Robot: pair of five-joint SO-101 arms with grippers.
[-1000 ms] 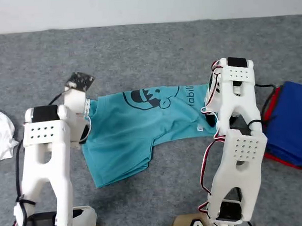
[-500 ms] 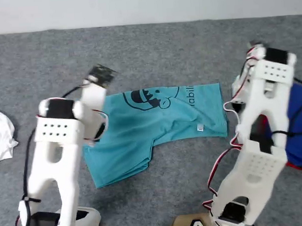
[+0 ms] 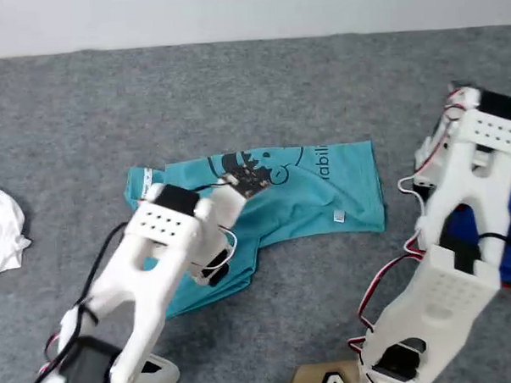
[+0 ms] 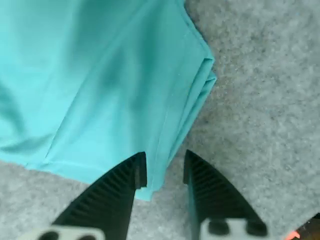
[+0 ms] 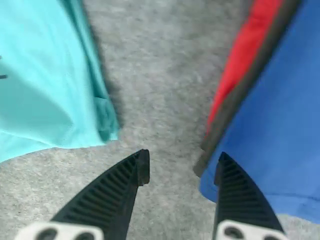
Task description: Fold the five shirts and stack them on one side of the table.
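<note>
L gripper [image 4: 164, 161]: fingers parted a little, nothing pinched. The hem of the teal shirt [image 4: 100, 80] runs into the gap btwn the tips.
L arm [image 3: 156, 247]: high view has it over the shirt's 7 o'clock part, covering that corner.
R gripper [image 5: 182, 162]: fingers part open, nothing in them. Bare grey table [image 5: 160, 65] lies under the gap.
R gripper's flanks: teal shirt's edge on one side. On the other, the blue shirt [image 5: 280, 115] w/ red cloth [image 5: 245, 60] showing along its edge.
Teal shirt, overall: mid-table, print up, long axis running 9 to 3. Layers are doubled at the hem by the L gripper.
Blue/red pile: at the table's 3 o'clock edge, mostly behind the R arm [image 3: 468, 199].
White shirt [image 3: 1, 224]: crumpled at the 9 o'clock edge, well apart from the teal one.
</note>
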